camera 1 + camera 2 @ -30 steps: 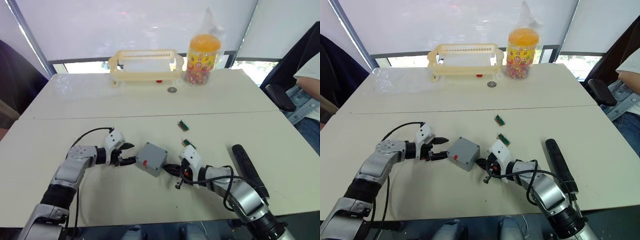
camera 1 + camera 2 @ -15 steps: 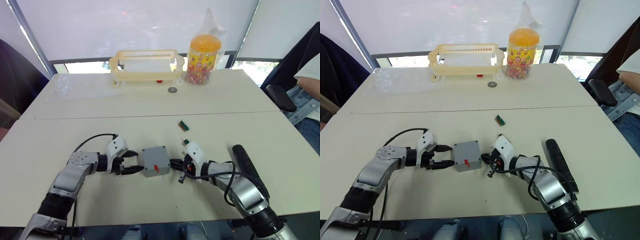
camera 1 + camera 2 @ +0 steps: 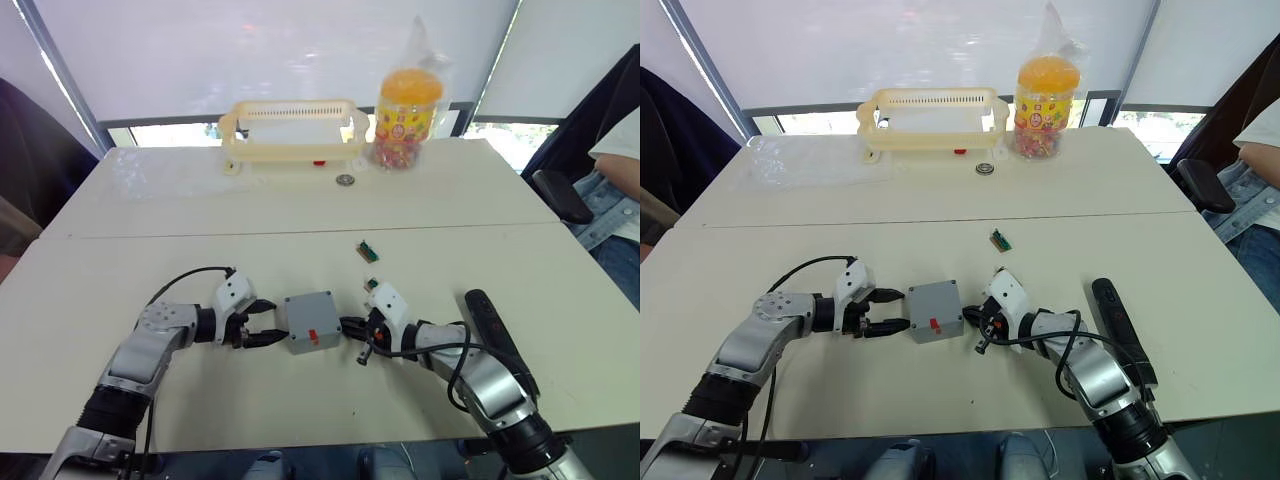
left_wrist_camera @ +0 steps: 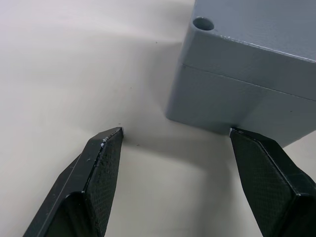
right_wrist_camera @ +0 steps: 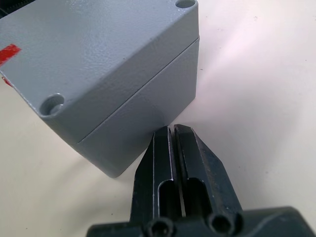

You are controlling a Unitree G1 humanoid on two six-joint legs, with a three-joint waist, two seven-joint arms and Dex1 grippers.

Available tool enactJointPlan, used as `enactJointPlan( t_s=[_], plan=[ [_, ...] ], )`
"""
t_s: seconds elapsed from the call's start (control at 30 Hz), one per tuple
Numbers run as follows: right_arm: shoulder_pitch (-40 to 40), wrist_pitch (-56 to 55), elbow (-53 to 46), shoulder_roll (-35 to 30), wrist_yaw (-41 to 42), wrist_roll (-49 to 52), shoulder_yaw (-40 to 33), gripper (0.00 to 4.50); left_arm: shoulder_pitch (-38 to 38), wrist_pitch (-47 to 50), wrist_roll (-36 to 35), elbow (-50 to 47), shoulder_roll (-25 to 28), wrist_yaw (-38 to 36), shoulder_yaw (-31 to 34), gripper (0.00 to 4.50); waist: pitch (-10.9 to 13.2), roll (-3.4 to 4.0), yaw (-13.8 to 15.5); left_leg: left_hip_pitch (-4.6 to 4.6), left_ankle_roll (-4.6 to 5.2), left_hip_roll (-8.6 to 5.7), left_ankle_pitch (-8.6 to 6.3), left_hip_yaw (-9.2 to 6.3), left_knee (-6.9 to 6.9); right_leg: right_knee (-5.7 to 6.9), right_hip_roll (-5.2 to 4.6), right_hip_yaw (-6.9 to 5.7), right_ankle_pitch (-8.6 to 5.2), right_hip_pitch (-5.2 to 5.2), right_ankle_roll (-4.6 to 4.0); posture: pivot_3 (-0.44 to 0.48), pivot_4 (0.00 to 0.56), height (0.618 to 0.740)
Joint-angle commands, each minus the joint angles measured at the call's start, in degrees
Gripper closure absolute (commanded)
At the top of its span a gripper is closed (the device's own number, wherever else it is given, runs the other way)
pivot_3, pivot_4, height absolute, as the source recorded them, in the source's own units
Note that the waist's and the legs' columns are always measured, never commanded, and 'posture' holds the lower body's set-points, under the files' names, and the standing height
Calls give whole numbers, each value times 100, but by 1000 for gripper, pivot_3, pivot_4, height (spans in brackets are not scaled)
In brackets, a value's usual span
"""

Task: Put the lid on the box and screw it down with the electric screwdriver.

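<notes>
Box (image 3: 309,322) w/ lid on, btwn hands — left hand (image 3: 262,326) spread wide, right hand (image 3: 351,327) clenched, empty

The box (image 5: 98,64) in front of me is grey plastic with a fine grainy, matt skin, and a seam line runs round its side. A glossy red mark (image 3: 313,335) sits on it. My left gripper (image 4: 173,163) has black fingers (image 4: 101,168) faced with dimpled, rubbery pads; my right gripper (image 5: 173,131) is smooth, dull black plastic. The table (image 3: 300,190) is a smooth cream laminate with a soft sheen. Farther back stand a pale yellow slotted plastic basket (image 3: 292,128) and a clear plastic jar (image 3: 407,115) with an orange lid
</notes>
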Motion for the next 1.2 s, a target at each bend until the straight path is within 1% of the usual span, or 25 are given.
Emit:
enactJointPlan(
  t_s=[0.03,0.2,0.4,0.47,0.6,0.7,0.8,0.83,0.87,0.93,1.0,1.1,1.13,1.17,1.2],
  plan=[
    [52,-18,-328,88,86,47,92,4434,-107,-136,66,66,-69,142,-32,975,0,0,-1,0,0,0,0,0,0,0,0,0,0,0,0,0,150,740],
    [78,-14,-384,92,109,-2,136,4434,-225,-355,176,280,-192,366,-16,975,0,0,3,0,0,0,0,0,0,0,0,0,0,0,0,0,150,740],
    [145,26,-424,81,119,-19,147,4434,-222,-431,179,338,-232,378,-33,975,0,0,-1,0,0,0,0,-1,0,0,0,0,0,0,0,0,150,740],
    [156,31,-427,63,118,-30,127,4434,-203,-349,61,286,-222,361,51,975,0,0,-1,0,0,0,0,-1,0,0,0,0,0,0,0,0,150,740],
    [161,-2,-375,-10,109,-59,10,4434,-34,-11,-222,-90,-60,225,215,975,0,0,-10,-1,0,0,0,-1,-1,-1,0,0,0,-2,0,0,150,740],
    [180,-41,-420,-140,140,-108,-69,4434,186,255,-401,-438,204,119,356,975,0,0,-14,-1,0,1,0,0,-3,-3,0,1,0,-3,0,0,150,740],
    [274,0,-653,-363,136,-73,-337,4500,327,601,-710,-722,565,43,706,101,3,1,-10,-4,0,2,0,0,-4,-4,0,1,0,-6,0,0,150,740],
    [307,48,-760,-450,114,-49,-460,4500,344,699,-791,-787,679,66,852,16,3,2,-6,-8,0,2,0,-1,-4,-4,0,0,0,-9,-1,0,150,740],
    [339,88,-857,-513,94,-17,-565,3973,357,785,-873,-836,769,81,976,0,4,4,3,-11,0,2,0,-1,-4,-5,0,0,0,-12,-1,0,150,740],
    [405,267,-1118,-626,50,122,-873,3209,371,1055,-1126,-974,935,131,1308,0,5,5,6,-13,0,2,-1,-1,-4,-9,0,-1,-1,-12,-1,0,150,740],
    [416,565,-1467,-671,-13,393,-1301,2191,350,1581,-1478,-1265,1127,192,1609,0,8,5,0,-18,0,3,-1,-3,-4,-13,0,-2,-1,-14,-1,0,150,740],
    [411,1062,-1929,-697,-6,916,-1809,728,409,2149,-1991,-1749,1351,139,1859,0,8,6,-2,-25,0,4,-1,-4,-4,-16,0,-4,0,-18,0,0,150,740],
    [377,1277,-2068,-702,-15,1121,-1983,664,408,2269,-2123,-1898,1427,110,1910,498,8,6,-2,-25,1,4,-1,-4,-4,-17,0,-3,0,-18,0,0,150,740],
    [321,1477,-2179,-690,-48,1344,-2198,664,385,2391,-2268,-2077,1524,62,1952,829,8,6,-1,-26,1,4,-1,-4,-4,-19,0,-4,0,-19,0,0,150,740],
    [280,1619,-2248,-682,-90,1495,-2338,664,368,2478,-2369,-2193,1594,45,1975,1303,9,6,-1,-27,1,5,-1,-4,-4,-19,0,-4,0,-19,0,0,150,740]
  ],
)
